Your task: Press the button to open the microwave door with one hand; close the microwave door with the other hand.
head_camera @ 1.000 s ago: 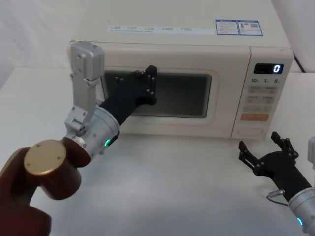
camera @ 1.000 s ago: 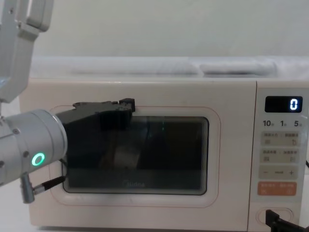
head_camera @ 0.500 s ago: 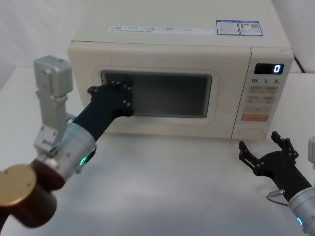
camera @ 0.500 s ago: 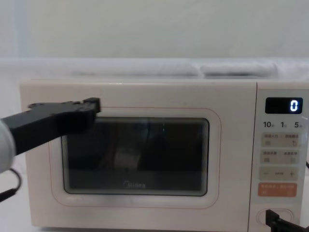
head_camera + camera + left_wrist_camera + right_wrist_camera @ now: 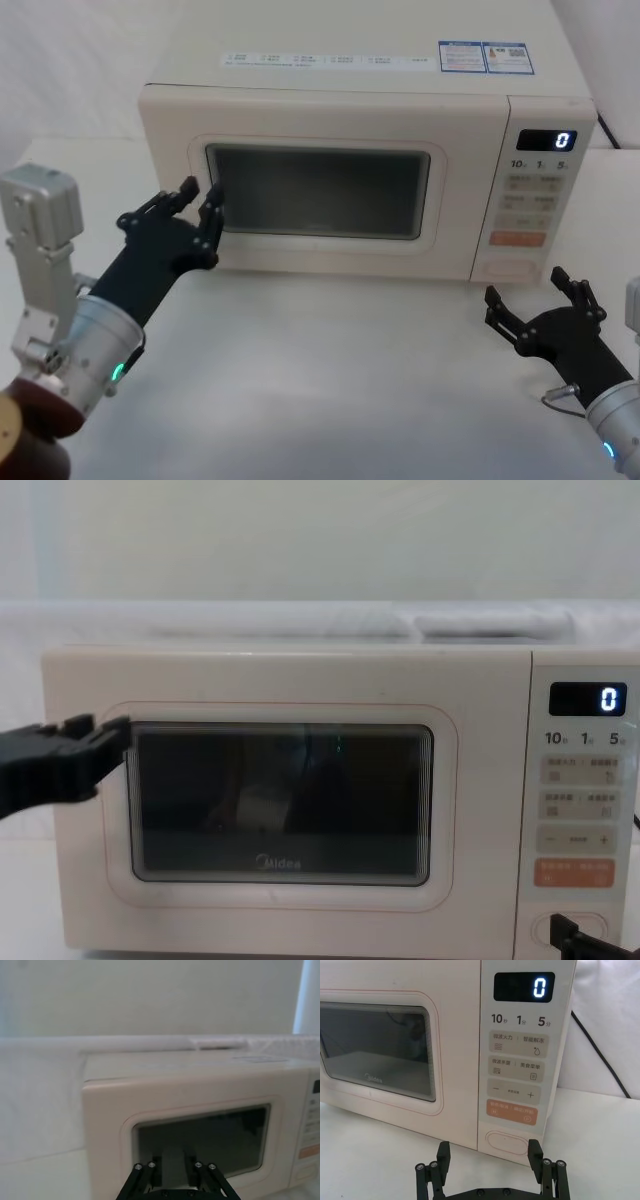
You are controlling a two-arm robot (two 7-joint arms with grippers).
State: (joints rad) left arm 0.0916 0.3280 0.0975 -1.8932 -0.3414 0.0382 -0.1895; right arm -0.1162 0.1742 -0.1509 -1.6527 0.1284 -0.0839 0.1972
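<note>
**Door looks shut, both arms clear of the oven**

From my station, the microwave [image 5: 360, 170] sits at the back of the white tabletop [image 5: 330, 380], and the microwave door [image 5: 310, 190] lies flush with the cream front, with no gap that I can make out along its edge in the head or chest views. The display reads 0. The button [image 5: 507, 1142] sits at the bottom of the control panel, below the orange key [image 5: 512, 1112].

My left gripper [image 5: 190, 215] hangs just in front of the door's left margin, fingers spread apart and holding nothing; I cannot tell whether the tips touch the panel. My right gripper [image 5: 545, 305] rests low over the tabletop to the right, near the button but apart from it, fingers also spread and empty.

I judge the closing step done or nearly so. The risks I see from here:

- The latch may not have caught, since a flush look does not prove a click. The door could spring ajar.
- If I swing the left arm out carelessly, a spread finger could snag the door's edge and shove the oven.
- Any forward drift of the right arm could bump the button and pop the door open again.
</note>
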